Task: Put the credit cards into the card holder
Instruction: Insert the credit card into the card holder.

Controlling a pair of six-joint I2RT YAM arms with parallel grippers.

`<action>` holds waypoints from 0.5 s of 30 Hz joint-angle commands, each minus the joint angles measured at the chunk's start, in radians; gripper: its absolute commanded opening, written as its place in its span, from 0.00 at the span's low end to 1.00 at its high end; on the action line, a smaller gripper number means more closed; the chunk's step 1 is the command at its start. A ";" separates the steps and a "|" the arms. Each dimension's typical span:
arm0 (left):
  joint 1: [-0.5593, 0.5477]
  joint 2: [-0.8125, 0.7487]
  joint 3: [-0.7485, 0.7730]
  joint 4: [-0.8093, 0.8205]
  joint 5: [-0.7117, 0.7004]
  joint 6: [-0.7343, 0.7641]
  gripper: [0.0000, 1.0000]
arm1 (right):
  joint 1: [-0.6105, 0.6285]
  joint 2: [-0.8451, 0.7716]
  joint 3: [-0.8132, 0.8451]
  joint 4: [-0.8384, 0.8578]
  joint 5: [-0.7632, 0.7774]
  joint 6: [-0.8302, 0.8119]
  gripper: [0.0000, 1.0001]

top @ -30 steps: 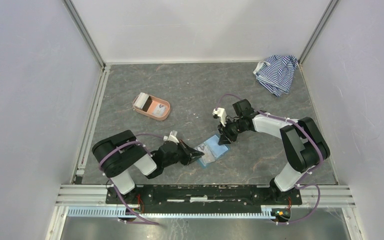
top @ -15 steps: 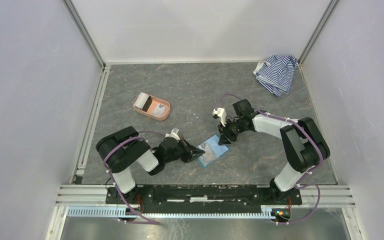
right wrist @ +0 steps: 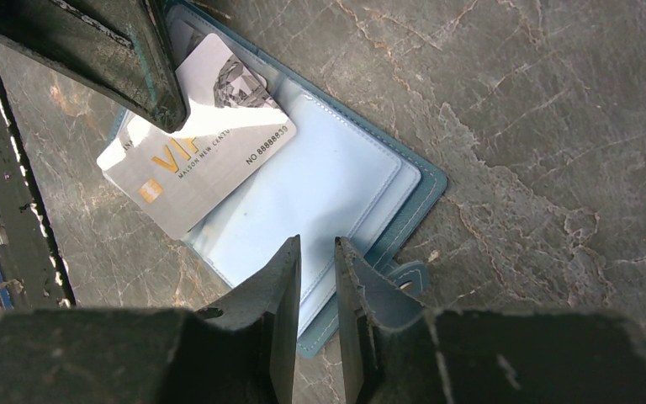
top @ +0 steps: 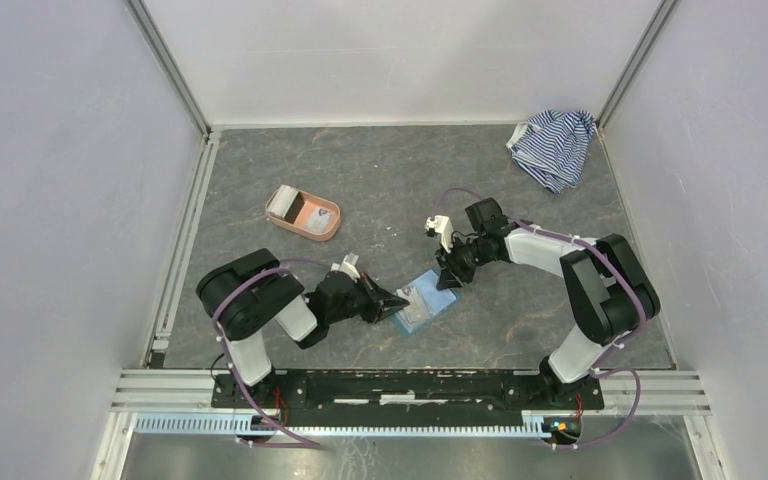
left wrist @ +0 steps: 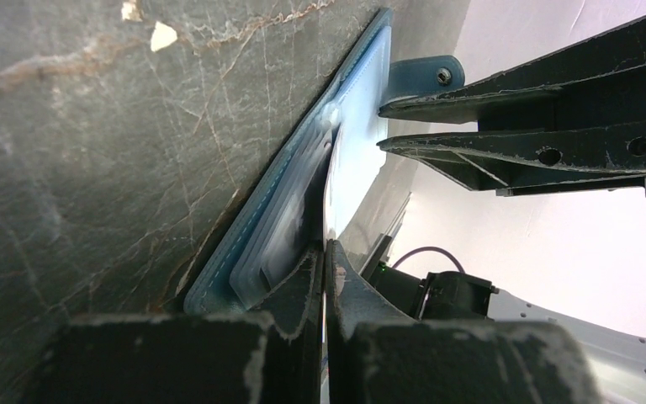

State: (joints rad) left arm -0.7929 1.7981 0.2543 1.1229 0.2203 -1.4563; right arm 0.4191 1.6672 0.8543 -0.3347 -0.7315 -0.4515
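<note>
Salmon-pink oval tray (top: 303, 214) left of centre on grey bench (top: 400, 170); striped cloth (top: 553, 146) crumpled in far right corner.

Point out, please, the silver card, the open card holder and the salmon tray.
silver card (right wrist: 206, 156), right wrist view, middle of its printed face.
card holder (right wrist: 328, 181), right wrist view, light blue inner pocket.
salmon tray (top: 322, 232), top external view, near rim.

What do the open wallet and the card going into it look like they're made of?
Card holder: likely faux leather, teal with stitched edges, and glossy clear plastic sleeves inside. Credit card: stiff, glossy plastic, silver-grey with gold print. Tabletop: grey, marble-patterned, matte.
</note>
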 commanded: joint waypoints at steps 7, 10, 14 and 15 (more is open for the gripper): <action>0.011 -0.026 0.052 -0.169 0.000 0.175 0.02 | 0.005 -0.019 0.035 -0.001 0.001 -0.018 0.27; 0.011 -0.017 0.060 -0.139 0.013 0.181 0.02 | 0.005 -0.022 0.035 -0.001 0.001 -0.019 0.27; 0.011 -0.017 0.061 -0.110 0.034 0.189 0.02 | 0.006 -0.024 0.035 -0.003 0.000 -0.019 0.27; 0.011 -0.017 0.058 -0.098 0.038 0.188 0.02 | 0.006 -0.024 0.035 -0.003 0.000 -0.019 0.27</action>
State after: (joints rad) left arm -0.7864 1.7702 0.3080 1.0298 0.2379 -1.3449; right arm 0.4191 1.6669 0.8547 -0.3367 -0.7319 -0.4541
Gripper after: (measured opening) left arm 0.043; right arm 0.273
